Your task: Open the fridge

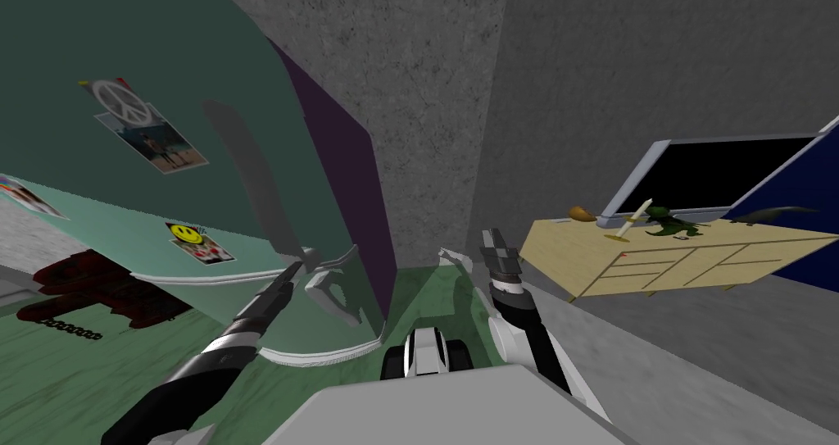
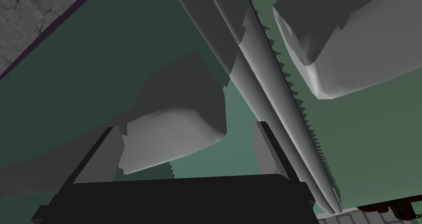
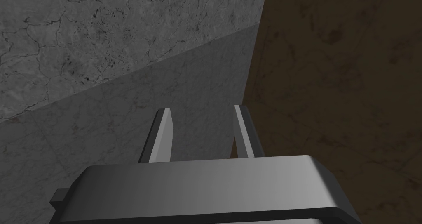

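The green fridge (image 1: 164,63) with stickers on its front stands at my left, its side dark purple. A long grey handle (image 1: 254,186) runs down its front. My left gripper (image 1: 308,260) is at the handle's lower end. In the left wrist view the gripper (image 2: 185,147) is open wide, with a grey handle foot (image 2: 173,139) between its fingers and the pale door trim (image 2: 263,81) just past one finger (image 2: 268,147). The end of the other door's handle sits beyond the trim. My right gripper (image 1: 494,245) is raised at the middle, fingers (image 3: 162,135) apart with nothing between them.
A light wooden sideboard (image 1: 696,260) stands at the right with a green dinosaur figure (image 1: 673,227) and a candle (image 1: 632,219) on top, under a black screen. A dark red object (image 1: 90,288) lies on the green floor at the left. Grey walls close the corner ahead.
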